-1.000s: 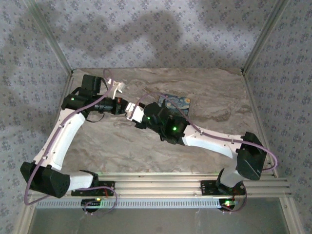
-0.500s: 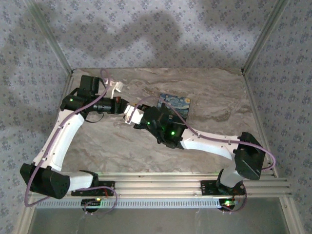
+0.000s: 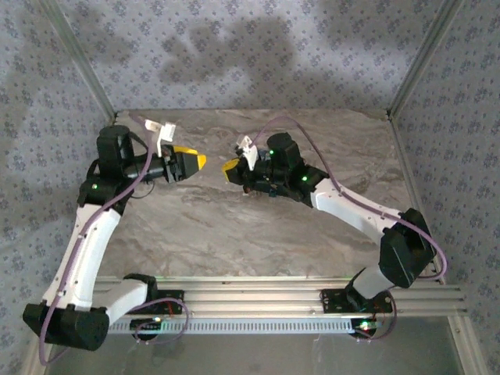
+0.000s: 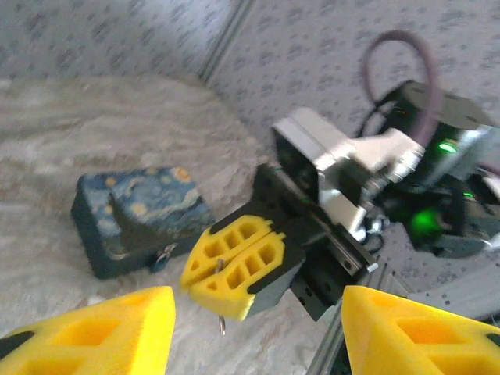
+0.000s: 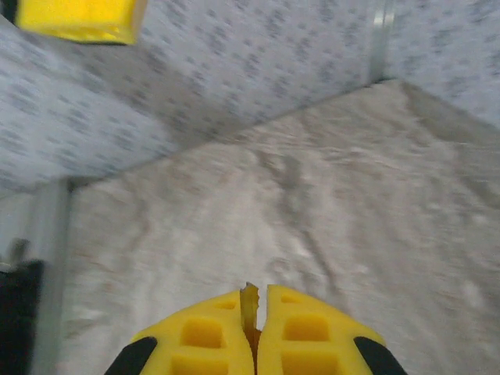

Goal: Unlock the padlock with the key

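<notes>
Since a second ago your arms have drawn apart. Your left gripper [image 4: 258,336] now stands partly open with nothing between its jaws. Your right gripper [image 4: 234,266] is pinched tight on the key [image 4: 221,266]; only a blurred sliver pokes out between the pads. The padlock [image 4: 141,219] hangs on the front of the box, well below the right gripper's tips, not touching them.

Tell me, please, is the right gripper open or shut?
Shut on the key: the yellow fingers of the right gripper meet, with the thin key pinched in their seam and poking out below.
</notes>
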Controlling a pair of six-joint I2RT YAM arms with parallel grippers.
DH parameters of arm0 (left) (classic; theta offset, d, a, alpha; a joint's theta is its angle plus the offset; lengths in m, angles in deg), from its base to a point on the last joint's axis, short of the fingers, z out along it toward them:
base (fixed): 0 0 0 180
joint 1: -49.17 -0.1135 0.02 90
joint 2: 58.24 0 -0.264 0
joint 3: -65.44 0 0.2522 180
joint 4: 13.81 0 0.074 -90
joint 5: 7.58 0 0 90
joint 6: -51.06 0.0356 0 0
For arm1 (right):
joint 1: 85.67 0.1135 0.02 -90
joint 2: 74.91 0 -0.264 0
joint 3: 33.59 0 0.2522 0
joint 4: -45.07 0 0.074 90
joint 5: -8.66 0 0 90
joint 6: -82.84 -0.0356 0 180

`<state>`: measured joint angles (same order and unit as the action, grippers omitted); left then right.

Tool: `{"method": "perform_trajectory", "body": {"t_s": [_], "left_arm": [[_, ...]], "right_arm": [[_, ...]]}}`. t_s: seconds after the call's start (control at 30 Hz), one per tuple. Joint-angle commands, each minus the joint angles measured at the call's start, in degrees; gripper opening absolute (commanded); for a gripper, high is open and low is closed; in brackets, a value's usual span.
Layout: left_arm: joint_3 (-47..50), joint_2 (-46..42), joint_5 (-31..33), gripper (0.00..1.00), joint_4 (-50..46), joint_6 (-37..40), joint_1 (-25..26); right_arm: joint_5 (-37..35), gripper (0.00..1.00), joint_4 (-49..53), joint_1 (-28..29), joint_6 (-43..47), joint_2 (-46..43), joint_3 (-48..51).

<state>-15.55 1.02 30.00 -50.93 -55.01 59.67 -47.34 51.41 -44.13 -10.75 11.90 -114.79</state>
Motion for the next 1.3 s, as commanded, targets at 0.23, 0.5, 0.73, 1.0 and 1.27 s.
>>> {"method": "perform_trajectory", "body": {"t_s": [0.23, 0.5, 0.73, 1.0, 1.27], "left_arm": [[3.25, 1.26, -13.12, 0.52, 8.29, 4.83, 2.04], [3.06, 3.77, -16.6, 0.42, 7.26, 8.44, 3.2], [3.54, 4.25, -17.82, 0.39, 7.04, 11.63, 4.48], [3.91, 4.85, -17.72, 0.39, 6.79, 12.4, 4.61], [3.7, 5.82, -19.03, 0.3, 4.67, 13.86, 4.86]], "right_arm": [[19.66, 0.0, -4.07, -1.46, -12.85, 0.88, -3.47], [22.2, 0.0, -2.39, -0.85, -13.1, 0.62, -4.44], [22.69, 0.0, 0.31, 0.02, -11.62, 0.93, -5.83], [22.69, 0.0, 1.36, 0.78, -10.87, 1.44, -6.4], [22.6, 0.0, 1.93, 0.88, -10.34, 1.4, -6.78]]}}
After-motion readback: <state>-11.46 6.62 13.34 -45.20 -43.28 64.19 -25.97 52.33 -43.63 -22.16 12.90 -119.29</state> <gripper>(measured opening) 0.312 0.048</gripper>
